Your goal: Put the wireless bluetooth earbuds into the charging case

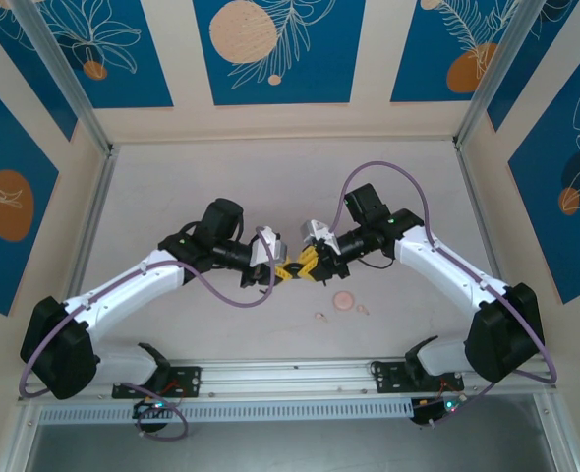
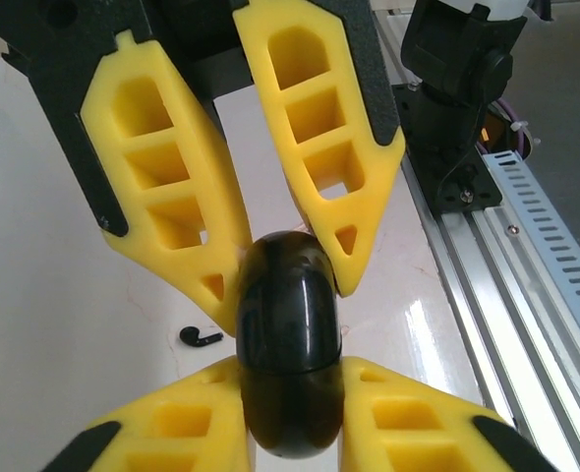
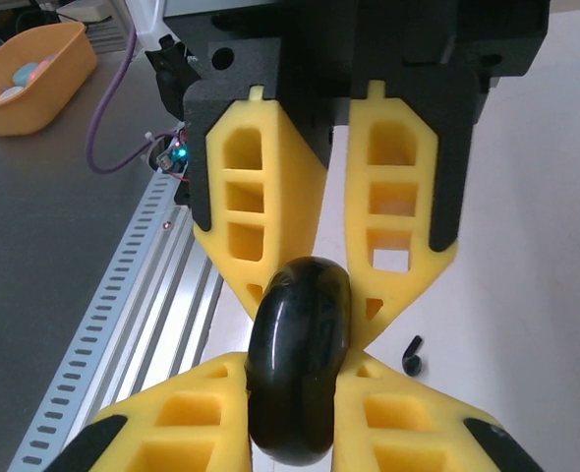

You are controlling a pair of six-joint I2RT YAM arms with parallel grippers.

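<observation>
1. Where the two arms meet, the black charging case (image 2: 290, 344) is held on edge between them, its glossy rounded rim facing each wrist camera.
2. Two black earbuds lie loose on the pale worktop (image 2: 54, 295), apart from the case and beneath the pincers.
3. Clenched on the case, the left pincer (image 2: 288, 285) presses its yellow fingertips against both sides.
4. From the opposite end, the right pincer (image 3: 315, 300) is clamped on the same case, so the four fingers surround it.
5. In the top view, a pale pink round case (image 1: 344, 300) lies flat on the worktop near the pincers, on the side toward the arm bases.
6. A pale pink earbud (image 1: 319, 316) rests near its left, and a second pale pink earbud (image 1: 362, 309) just beside its right.
7. Along the near edge runs a slotted metal rail (image 1: 290, 379).
8. Beyond that rail, an orange tub (image 3: 29, 79) sits on a grey surface.
</observation>
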